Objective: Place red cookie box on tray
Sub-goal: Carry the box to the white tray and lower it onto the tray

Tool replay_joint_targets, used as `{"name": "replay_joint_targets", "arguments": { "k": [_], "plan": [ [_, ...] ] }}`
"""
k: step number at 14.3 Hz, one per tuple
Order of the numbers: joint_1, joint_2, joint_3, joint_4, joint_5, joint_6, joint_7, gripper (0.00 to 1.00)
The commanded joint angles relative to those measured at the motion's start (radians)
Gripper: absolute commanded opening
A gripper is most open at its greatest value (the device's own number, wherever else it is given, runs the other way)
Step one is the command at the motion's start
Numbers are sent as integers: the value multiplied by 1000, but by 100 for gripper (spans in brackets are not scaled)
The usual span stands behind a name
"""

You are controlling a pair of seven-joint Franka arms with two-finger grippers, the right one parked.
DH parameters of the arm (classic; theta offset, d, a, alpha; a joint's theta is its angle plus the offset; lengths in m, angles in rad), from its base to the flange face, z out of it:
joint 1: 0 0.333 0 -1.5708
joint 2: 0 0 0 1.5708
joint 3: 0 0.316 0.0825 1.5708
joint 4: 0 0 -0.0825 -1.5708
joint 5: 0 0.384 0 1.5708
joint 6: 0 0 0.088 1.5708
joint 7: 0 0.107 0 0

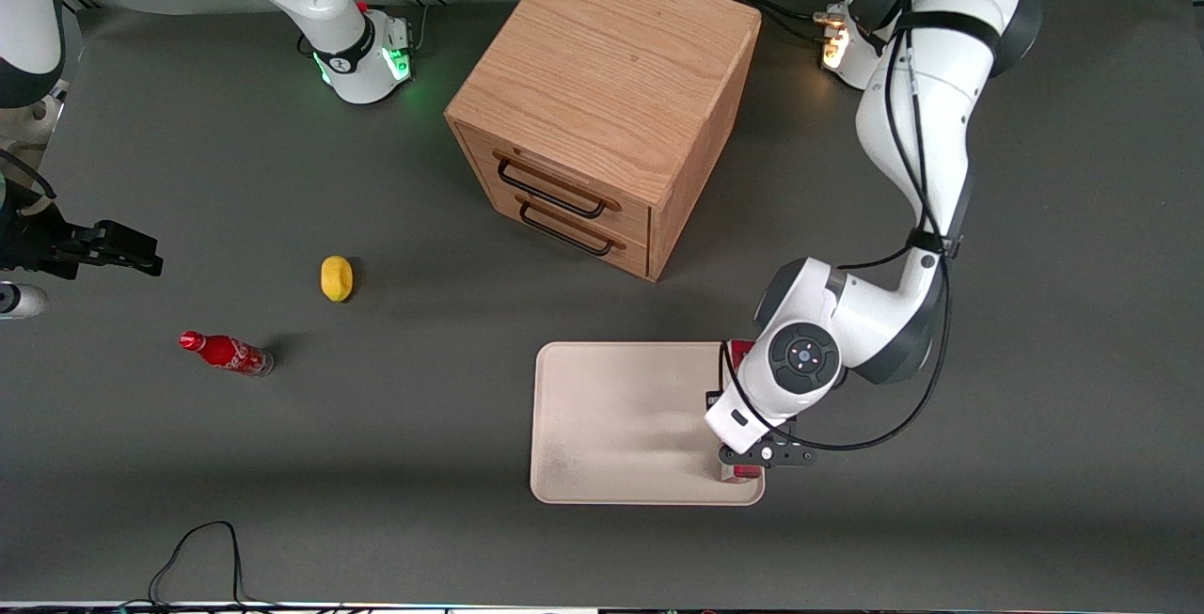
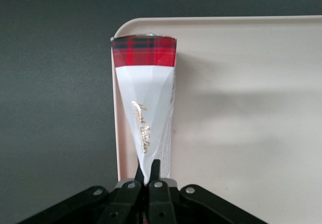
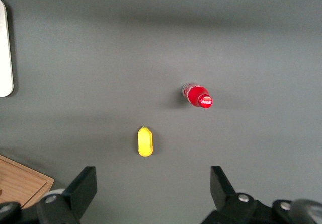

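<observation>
End effector pinched tight on red cookie box, held over tray edge nearest working arm's table end.

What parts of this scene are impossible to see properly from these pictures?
- Red cookie box: in the front view the working arm covers nearly all of it.
- Whether the box rests on the tray or hangs just above: neither view settles it.
- Gripper, shut on the box's edge above the tray's rim: mostly hidden under the wrist in the front view.
- Cola bottle label: too small.
</observation>
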Motion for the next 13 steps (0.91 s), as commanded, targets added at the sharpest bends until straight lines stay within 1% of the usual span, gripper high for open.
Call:
{"name": "replay_joint_targets", "arguments": {
  "k": [1,2,3,4,5,6,10,13],
  "plan": [
    [-25,13,20,30,28,-6,2,0],
    [-27,13,22,30,46,-6,2,0],
    [-28,13,22,27,56,-6,0,24],
    [-28,12,20,16,57,-6,-1,42],
    [-31,12,20,14,57,-6,-4,77],
    [-36,10,22,14,59,-7,-4,100],
    [-39,-23,30,16,62,-52,-34,100],
    [-38,-106,23,25,50,-199,-34,100]
  ]
}}
